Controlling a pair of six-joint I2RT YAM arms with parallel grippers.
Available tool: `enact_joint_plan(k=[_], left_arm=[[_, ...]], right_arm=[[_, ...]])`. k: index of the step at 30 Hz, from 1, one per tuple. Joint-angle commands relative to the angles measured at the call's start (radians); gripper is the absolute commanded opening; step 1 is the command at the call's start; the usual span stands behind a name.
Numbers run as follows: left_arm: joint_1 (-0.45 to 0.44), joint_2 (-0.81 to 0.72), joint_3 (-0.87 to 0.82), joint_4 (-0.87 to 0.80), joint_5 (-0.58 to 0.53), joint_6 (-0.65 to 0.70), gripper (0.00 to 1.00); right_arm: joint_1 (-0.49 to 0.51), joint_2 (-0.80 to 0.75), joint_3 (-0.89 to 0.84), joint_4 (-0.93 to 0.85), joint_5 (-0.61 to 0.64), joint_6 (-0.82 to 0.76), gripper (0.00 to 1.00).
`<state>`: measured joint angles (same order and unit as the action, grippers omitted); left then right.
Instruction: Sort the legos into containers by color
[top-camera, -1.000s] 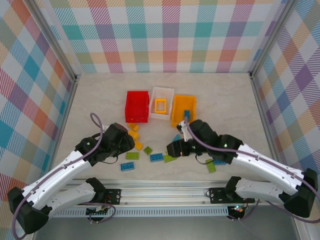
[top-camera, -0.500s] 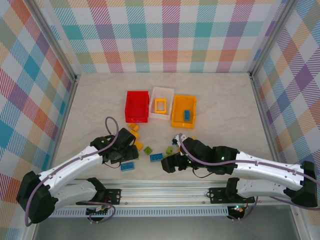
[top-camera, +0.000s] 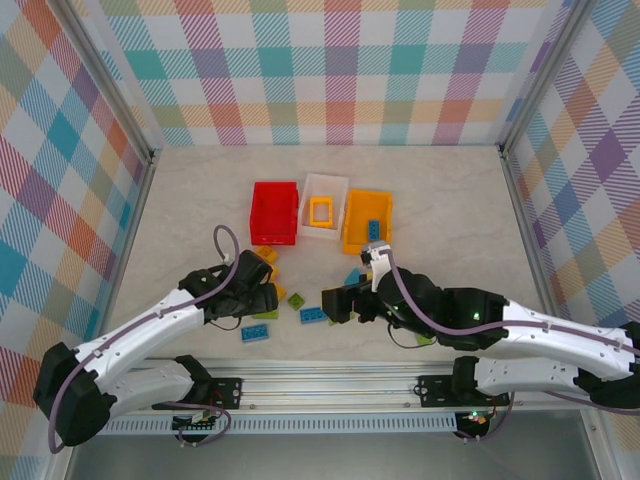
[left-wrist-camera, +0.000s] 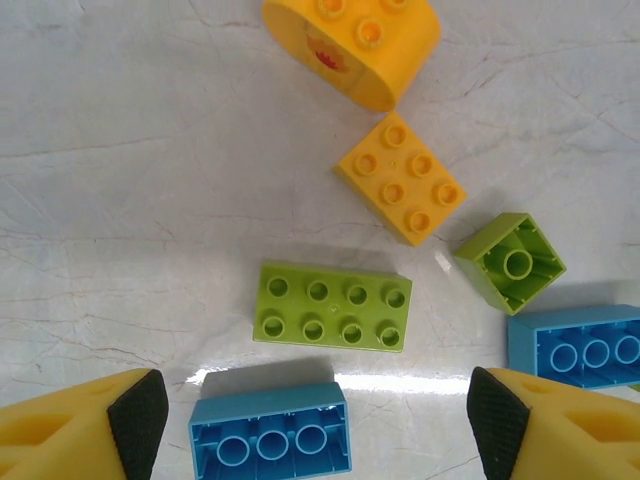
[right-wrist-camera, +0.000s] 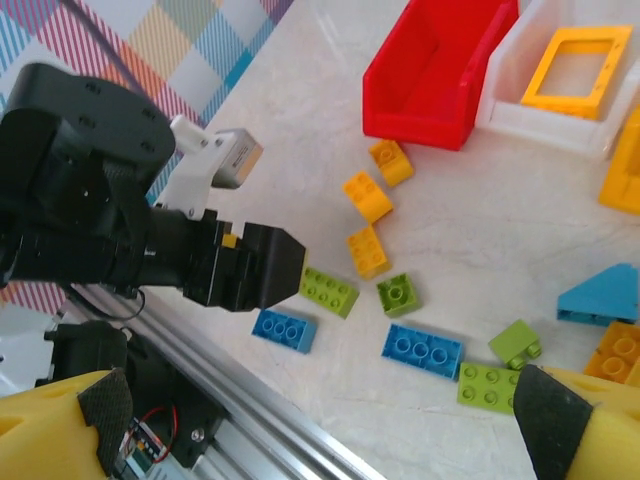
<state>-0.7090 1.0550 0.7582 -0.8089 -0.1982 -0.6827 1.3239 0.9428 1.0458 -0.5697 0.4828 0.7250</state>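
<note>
The left gripper is held wide open and empty over a lime green brick and a blue brick, apparently so that one can be straddled. The right gripper is likewise spread wide with nothing in it above the loose legos, which are scattered between the arms and the red bin, white bin and orange-yellow bin.

The bricks are showing smooth, glossy plastic, the red bin likewise; the marbled table is gleaming where light is reflecting; the black finger pads are looking matt and slightly rough
</note>
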Motion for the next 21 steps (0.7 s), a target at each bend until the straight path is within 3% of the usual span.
enact_joint_plan(k=[1, 10, 21], left_arm=[[0.009, -0.005, 0.017, -0.016, -0.017, 0.04, 0.81], [0.026, 0.242, 0.063, 0.015, 0.069, 0.112, 0.89], [0.057, 0.411, 0.029, 0.161, 0.124, 0.147, 0.87]], right_arm=[[0.008, 0.046, 0.044, -0.092, 0.024, -0.009, 0.99], [0.008, 0.196, -0.002, -0.008, -0.167, 0.021, 1.0], [0.009, 0.206, -0.051, 0.022, -0.194, 0.062, 1.0]])
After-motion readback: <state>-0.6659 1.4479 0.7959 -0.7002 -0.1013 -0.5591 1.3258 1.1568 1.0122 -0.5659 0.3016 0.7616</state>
